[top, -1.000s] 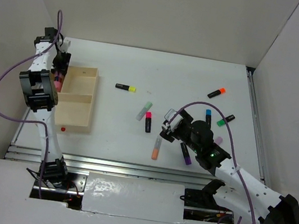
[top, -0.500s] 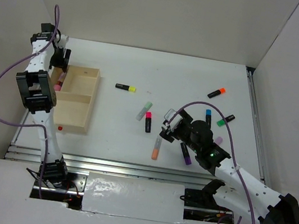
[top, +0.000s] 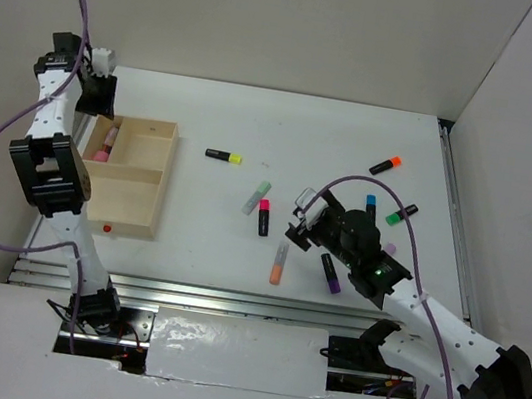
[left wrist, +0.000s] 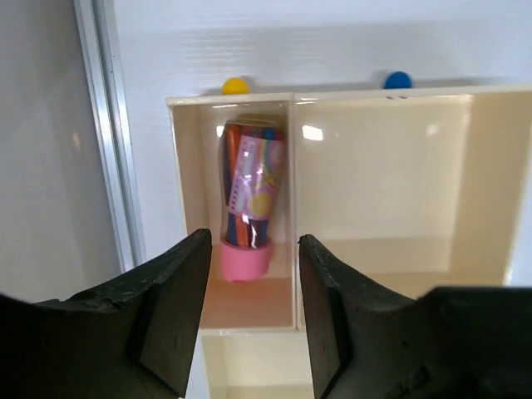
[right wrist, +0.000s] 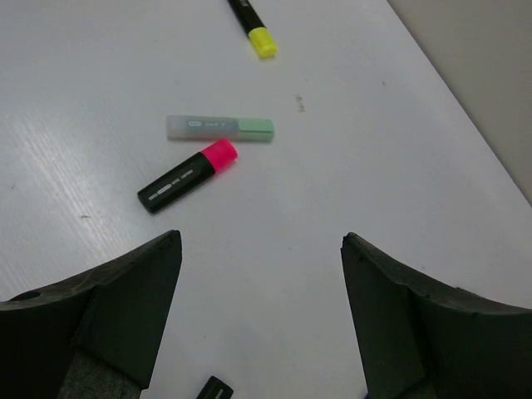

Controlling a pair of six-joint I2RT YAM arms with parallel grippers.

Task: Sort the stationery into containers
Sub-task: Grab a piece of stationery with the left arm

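Observation:
The wooden tray [top: 139,202] lies at the left, with a red dot [top: 111,230] by its near rim. My left gripper [top: 95,94] is open and empty, above the tray's far left corner. In the left wrist view a clear tube of coloured pencils with a pink cap [left wrist: 249,199] lies in the tray's narrow compartment [left wrist: 189,166], beyond my open left gripper [left wrist: 253,243]. My right gripper [top: 300,227] is open and empty over the table, near a black pink-capped marker [right wrist: 187,176], a pale green marker [right wrist: 220,126] and a yellow-capped marker [right wrist: 253,29].
Loose markers lie on the table: pale orange [top: 278,262], purple-capped [top: 331,273], blue-capped [top: 371,208], green-capped [top: 401,214], orange-capped [top: 385,165] and a pale purple one [top: 389,249]. Walls close in the left, back and right.
My left gripper has drawn up and back from the tray toward the far left corner, leaving the pink-capped tube in the narrow compartment. The right arm has barely moved.

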